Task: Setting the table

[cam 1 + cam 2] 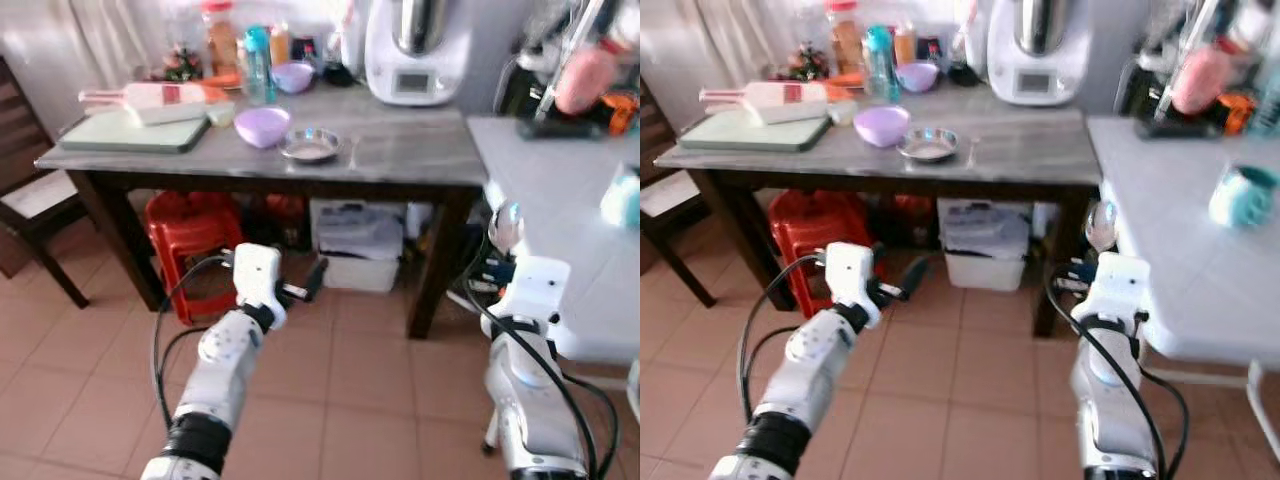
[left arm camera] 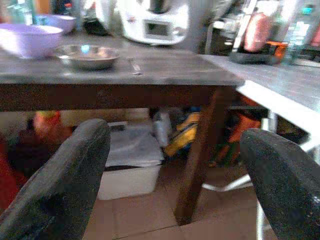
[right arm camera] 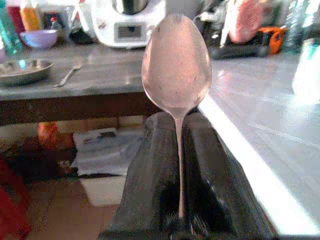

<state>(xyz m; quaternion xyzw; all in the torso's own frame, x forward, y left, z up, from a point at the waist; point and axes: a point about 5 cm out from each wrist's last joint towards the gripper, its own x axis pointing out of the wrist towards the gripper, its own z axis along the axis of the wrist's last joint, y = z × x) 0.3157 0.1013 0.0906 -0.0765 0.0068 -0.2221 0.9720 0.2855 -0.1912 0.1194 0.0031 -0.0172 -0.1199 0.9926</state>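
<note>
My right gripper (image 3: 177, 125) is shut on the handle of a metal spoon (image 3: 176, 65), held upright with its bowl up, low beside the white table's (image 1: 560, 190) near corner. The spoon's bowl (image 1: 505, 225) shows above the right wrist. A steel dish (image 1: 311, 146), a purple bowl (image 1: 262, 126) and a fork (image 3: 67, 76) lie on the dark grey table (image 1: 400, 160) ahead. My left gripper (image 2: 175, 175) is open with nothing in it, held just above the table's edge level, in front of the dark table.
Red stools (image 1: 190, 240) and a white storage box (image 1: 355, 245) stand under the dark table. A wooden chair (image 1: 30, 200) is at the left. A kitchen machine (image 1: 415, 50), bottles and a cutting board (image 1: 135, 130) crowd the table's back. A teal mug (image 1: 1240, 195) sits on the white table.
</note>
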